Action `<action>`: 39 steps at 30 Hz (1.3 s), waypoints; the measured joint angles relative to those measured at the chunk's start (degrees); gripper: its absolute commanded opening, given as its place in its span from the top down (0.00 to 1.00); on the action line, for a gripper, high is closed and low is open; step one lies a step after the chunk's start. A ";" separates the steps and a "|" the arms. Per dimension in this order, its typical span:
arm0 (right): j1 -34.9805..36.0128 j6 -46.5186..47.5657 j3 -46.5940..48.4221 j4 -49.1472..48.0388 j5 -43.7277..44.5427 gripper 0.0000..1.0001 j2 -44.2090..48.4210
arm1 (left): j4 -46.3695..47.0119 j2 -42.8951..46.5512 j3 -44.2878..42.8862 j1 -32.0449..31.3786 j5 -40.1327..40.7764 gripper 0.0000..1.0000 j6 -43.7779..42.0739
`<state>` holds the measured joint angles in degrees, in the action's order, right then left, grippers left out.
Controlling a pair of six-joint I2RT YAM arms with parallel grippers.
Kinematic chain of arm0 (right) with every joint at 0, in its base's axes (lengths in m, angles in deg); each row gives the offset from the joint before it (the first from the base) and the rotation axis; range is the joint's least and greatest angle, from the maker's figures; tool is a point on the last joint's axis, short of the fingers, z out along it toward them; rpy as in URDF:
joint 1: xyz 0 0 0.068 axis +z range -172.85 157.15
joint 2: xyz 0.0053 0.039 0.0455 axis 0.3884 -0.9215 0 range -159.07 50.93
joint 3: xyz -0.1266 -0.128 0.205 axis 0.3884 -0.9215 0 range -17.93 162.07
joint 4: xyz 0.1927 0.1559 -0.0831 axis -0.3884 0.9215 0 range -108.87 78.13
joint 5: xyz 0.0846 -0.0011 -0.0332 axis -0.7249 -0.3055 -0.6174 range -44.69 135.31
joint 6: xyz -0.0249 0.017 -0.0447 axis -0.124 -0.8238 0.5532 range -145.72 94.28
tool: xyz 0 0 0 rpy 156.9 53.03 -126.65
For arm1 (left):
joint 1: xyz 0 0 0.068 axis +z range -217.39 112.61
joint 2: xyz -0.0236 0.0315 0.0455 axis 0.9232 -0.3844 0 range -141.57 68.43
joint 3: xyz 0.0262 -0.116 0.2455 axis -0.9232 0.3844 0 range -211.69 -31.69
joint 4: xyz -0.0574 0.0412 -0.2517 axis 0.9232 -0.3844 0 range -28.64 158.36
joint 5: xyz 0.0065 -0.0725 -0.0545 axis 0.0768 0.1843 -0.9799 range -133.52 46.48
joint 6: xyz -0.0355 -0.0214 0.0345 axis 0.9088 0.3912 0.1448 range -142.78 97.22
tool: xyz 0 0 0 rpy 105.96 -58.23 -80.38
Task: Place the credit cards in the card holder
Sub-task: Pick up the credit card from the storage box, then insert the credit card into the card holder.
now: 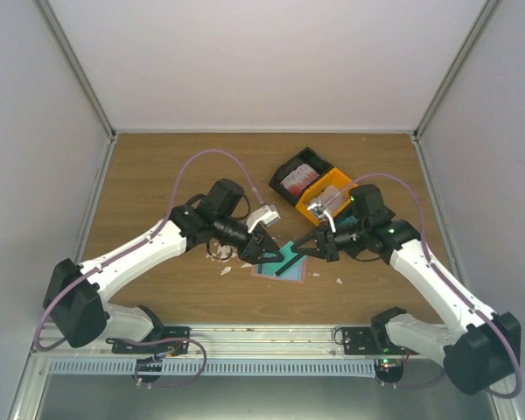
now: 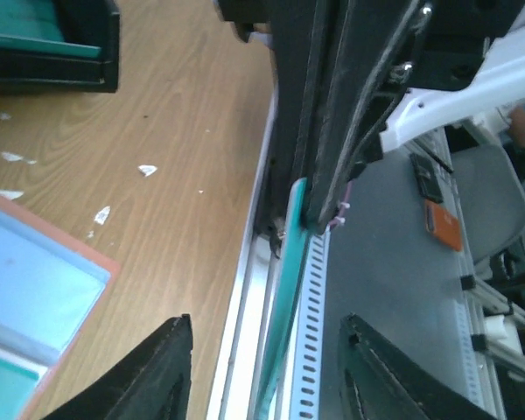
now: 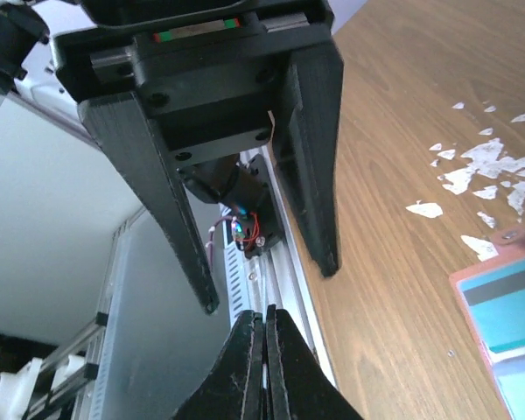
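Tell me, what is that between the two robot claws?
A teal credit card, pinched by the right gripper, its free end reaching into the open left gripper. The left wrist view shows it.

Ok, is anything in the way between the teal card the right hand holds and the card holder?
Only the left hand: its open fingers flank the teal card pinched by the right hand. The card holder lies open on the table, nothing visible lying on it.
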<state>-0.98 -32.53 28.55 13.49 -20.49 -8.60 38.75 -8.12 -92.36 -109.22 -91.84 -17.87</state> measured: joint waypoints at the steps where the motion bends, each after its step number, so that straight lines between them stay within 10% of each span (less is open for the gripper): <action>1: 0.90 0.76 0.68 0.50 0.24 1.00 -0.96 | -0.13 -0.39 0.00 -0.02 -1.18 0.68 -0.48; 8: 3.54 4.07 3.08 3.32 1.38 0.96 -4.22 | -0.94 -0.94 -0.17 0.31 -4.48 1.00 -0.66; 11: 3.58 4.57 3.50 3.72 2.36 0.55 -4.20 | -0.52 -0.98 -0.09 0.74 -5.07 1.00 -0.20; 13: 3.58 3.78 3.58 3.65 4.09 0.45 -4.15 | 0.46 -0.92 0.42 0.98 -5.01 1.00 0.72; 23: 5.31 -11.72 -3.87 -5.68 34.84 0.59 3.76 | 11.34 3.98 14.82 4.74 13.84 1.00 18.47; 31: 21.68 -30.53 -5.60 -4.46 67.10 0.60 -10.78 | 22.01 -0.70 20.79 4.83 19.71 1.00 29.86; 39: 28.83 -39.65 -1.29 -1.14 77.66 0.58 -26.03 | 34.97 -7.89 23.15 4.87 18.78 1.00 36.22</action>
<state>27.84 -72.18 27.26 12.35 57.17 -34.63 73.72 -16.01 -69.21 -104.34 -73.06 18.35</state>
